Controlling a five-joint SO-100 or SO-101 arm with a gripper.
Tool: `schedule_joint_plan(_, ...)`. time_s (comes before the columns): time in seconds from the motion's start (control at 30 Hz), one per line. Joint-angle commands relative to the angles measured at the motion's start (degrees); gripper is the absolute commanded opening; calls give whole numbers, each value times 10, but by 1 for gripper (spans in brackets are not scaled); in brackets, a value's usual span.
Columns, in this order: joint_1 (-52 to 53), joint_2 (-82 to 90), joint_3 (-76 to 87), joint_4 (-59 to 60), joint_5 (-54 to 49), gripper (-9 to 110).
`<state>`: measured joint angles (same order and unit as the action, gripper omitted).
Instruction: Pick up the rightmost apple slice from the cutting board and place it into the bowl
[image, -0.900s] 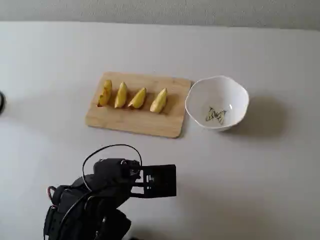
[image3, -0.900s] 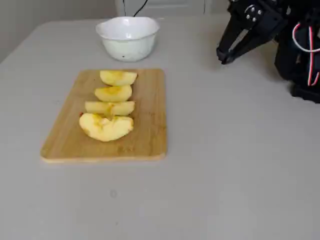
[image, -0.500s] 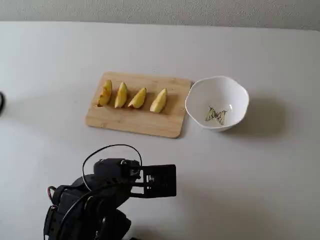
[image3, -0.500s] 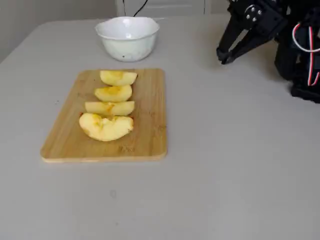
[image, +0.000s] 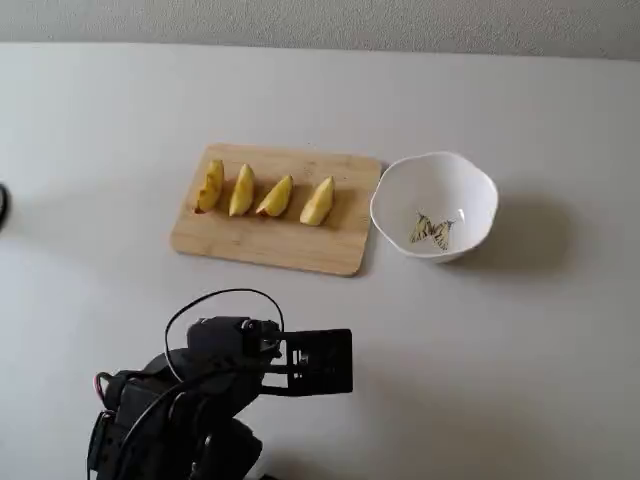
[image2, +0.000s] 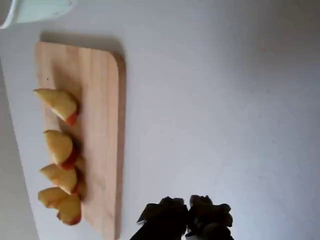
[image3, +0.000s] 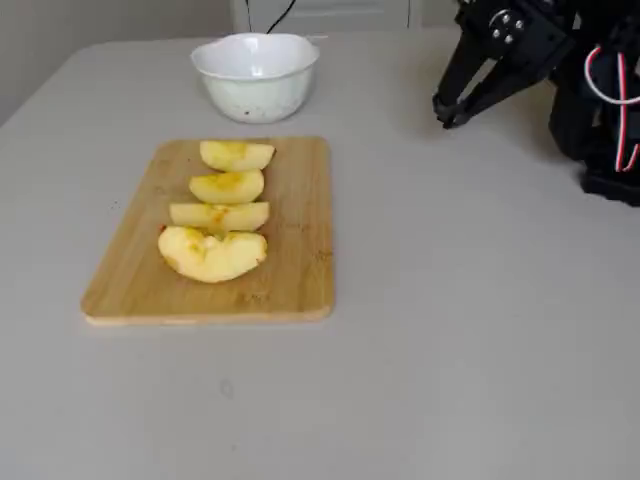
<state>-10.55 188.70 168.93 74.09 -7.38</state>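
The cutting board lies mid-table with a row of apple wedges on it. The apple slice is the rightmost one in a fixed view, closest to the bowl. It also shows in the wrist view and in another fixed view. The white bowl with the butterfly motif stands empty just right of the board; it also shows in a fixed view. My gripper hovers over bare table, well clear of the board, with its jaws together and nothing held. It also shows in the wrist view and in a fixed view.
Other wedges lie left of the target slice; the leftmost has brown patches. The arm's base and cables sit at the table's front edge. Bare table lies between the gripper and the bowl.
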Motion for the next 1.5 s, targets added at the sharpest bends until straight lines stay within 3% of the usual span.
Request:
schedule_joint_plan(0.0,-4,-1,11,4,0,0)
schedule_joint_plan(1.27,-25,-1,12,1,-16,0)
schedule_joint_plan(1.47,31,-2,7,-59,-136,0)
